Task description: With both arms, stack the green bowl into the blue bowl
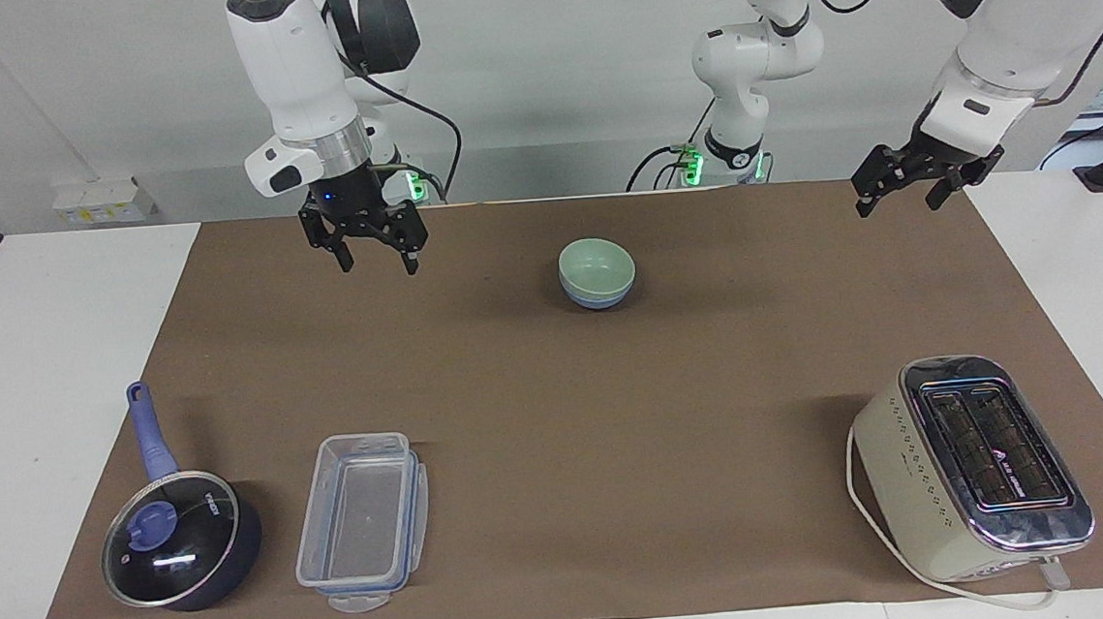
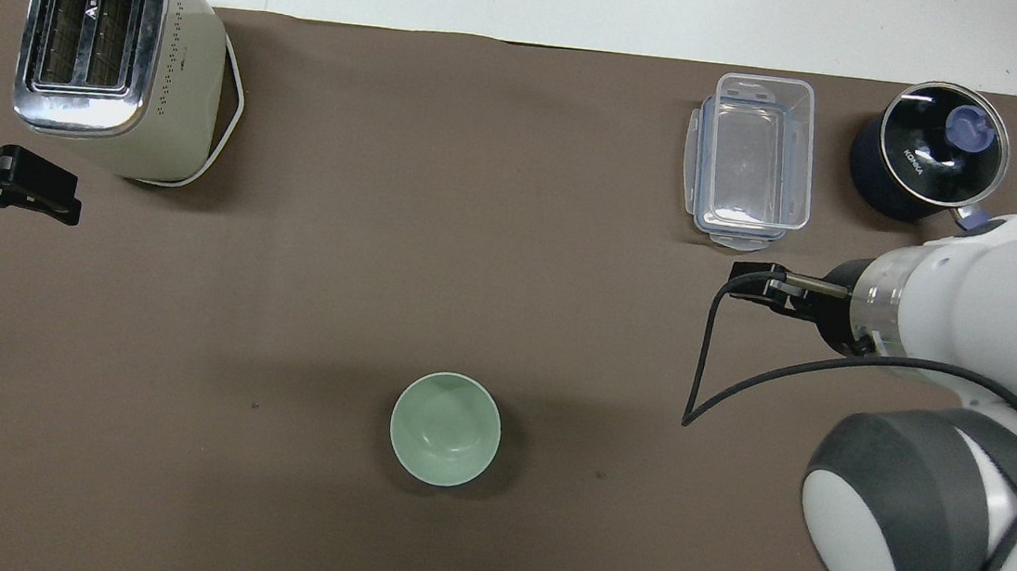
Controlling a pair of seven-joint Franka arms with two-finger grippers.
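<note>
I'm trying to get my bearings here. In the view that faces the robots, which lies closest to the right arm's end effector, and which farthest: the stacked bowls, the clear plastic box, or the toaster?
From the right end effector, raised over the mat at the right arm's end:
1. Green bowl nested in the blue bowl, mid-table, near the robots.
2. Clear plastic box, at the mat's edge away from the robots, beside the saucepan.
3. Toaster, at the left arm's end.

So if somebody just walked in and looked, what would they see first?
Probably the green bowl sitting inside the blue bowl on the brown mat, close to the robots. Then the two black pincers up in the air: the right pincer open over the mat toward its own end, the left pincer open over the mat's edge at the other end.
</note>
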